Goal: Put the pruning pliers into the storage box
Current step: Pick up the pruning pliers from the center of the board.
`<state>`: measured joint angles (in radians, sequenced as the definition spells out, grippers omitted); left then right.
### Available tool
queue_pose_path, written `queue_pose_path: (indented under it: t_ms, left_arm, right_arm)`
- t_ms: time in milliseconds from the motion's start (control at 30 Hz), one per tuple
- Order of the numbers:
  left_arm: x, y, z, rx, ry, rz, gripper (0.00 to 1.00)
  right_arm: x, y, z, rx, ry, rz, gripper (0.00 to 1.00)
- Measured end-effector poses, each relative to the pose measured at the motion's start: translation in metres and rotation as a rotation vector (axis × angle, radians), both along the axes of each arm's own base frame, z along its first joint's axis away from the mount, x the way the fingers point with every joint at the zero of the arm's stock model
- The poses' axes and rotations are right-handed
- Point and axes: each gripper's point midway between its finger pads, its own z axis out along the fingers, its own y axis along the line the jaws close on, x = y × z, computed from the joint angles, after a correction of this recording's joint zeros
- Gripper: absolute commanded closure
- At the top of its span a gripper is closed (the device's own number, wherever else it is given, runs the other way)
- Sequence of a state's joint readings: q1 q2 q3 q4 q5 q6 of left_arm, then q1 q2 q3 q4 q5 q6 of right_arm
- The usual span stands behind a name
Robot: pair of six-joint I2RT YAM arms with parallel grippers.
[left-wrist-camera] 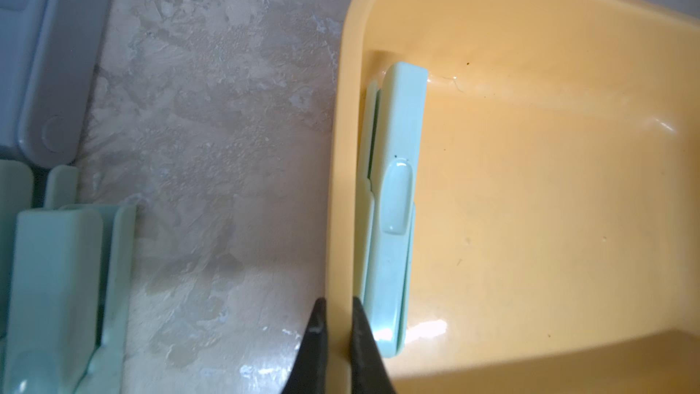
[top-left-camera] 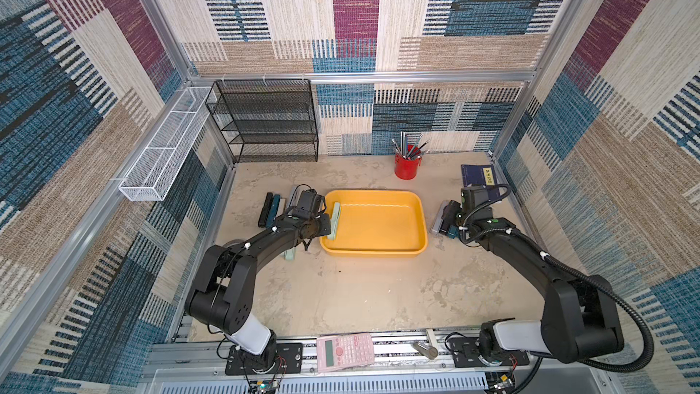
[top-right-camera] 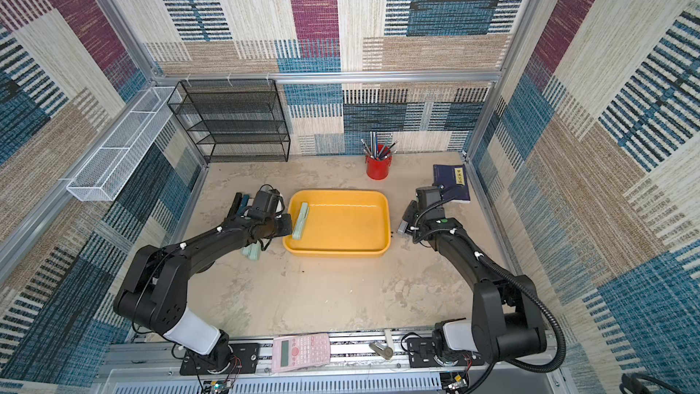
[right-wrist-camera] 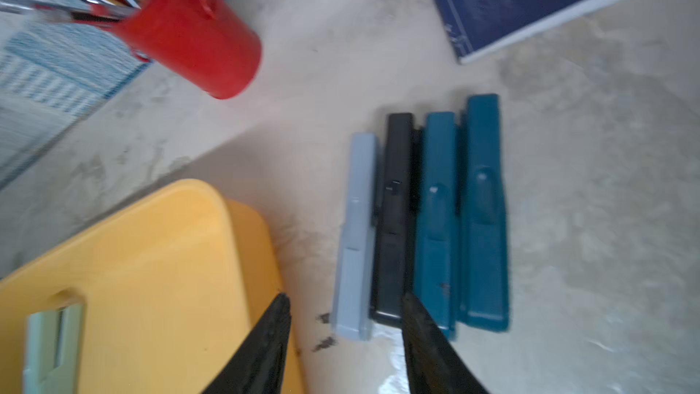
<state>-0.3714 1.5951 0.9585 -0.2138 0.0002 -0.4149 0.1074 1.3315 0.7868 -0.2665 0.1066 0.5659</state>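
The yellow storage box (top-left-camera: pixel 378 221) (top-right-camera: pixel 341 223) lies mid-table. One mint-green pruning pliers (top-left-camera: pixel 335 221) (left-wrist-camera: pixel 397 183) rests inside along its left wall. My left gripper (left-wrist-camera: pixel 338 320) (top-left-camera: pixel 326 226) is shut on that wall's rim, one finger on each side. More pliers lie left of the box: black (top-left-camera: pixel 265 214), teal (top-left-camera: pixel 275 210) and mint (left-wrist-camera: pixel 57 278). To the right of the box is a row of light grey (right-wrist-camera: pixel 356 236), black (right-wrist-camera: pixel 396 221) and two teal pliers (right-wrist-camera: pixel 485 214). My right gripper (right-wrist-camera: pixel 346 316) hovers open over the near ends of the grey and black ones.
A red pencil cup (top-left-camera: pixel 407 166) stands behind the box and a dark blue book (top-left-camera: pixel 478 180) lies at the back right. The black mesh rack (top-left-camera: pixel 269 123) and white wire basket (top-left-camera: pixel 163 153) sit at the back left. A pink calculator (top-left-camera: pixel 344 350) lies on the front rail.
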Motion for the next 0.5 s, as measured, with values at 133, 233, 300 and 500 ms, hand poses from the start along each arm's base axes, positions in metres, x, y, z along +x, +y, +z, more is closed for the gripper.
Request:
queue_pose_path:
  t_ms: [133,233,300,500]
  left_arm:
    - [0.000,-0.001,0.003,0.002,-0.008,-0.012,1.00]
    - [-0.001,0.000,0.002,0.007,-0.004,-0.018,1.00]
    - [-0.002,0.000,0.002,0.009,-0.003,-0.020,1.00]
    - [-0.005,0.001,0.000,0.011,-0.001,-0.020,1.00]
  right_arm:
    - [-0.019,-0.026,-0.025,-0.027,0.062,-0.051,0.52]
    - [-0.029,-0.040,-0.040,-0.038,0.103,-0.077,0.52]
    - [-0.031,-0.046,-0.047,-0.041,0.121,-0.090,0.52]
    - [-0.029,-0.049,-0.061,-0.043,0.146,-0.078,0.54]
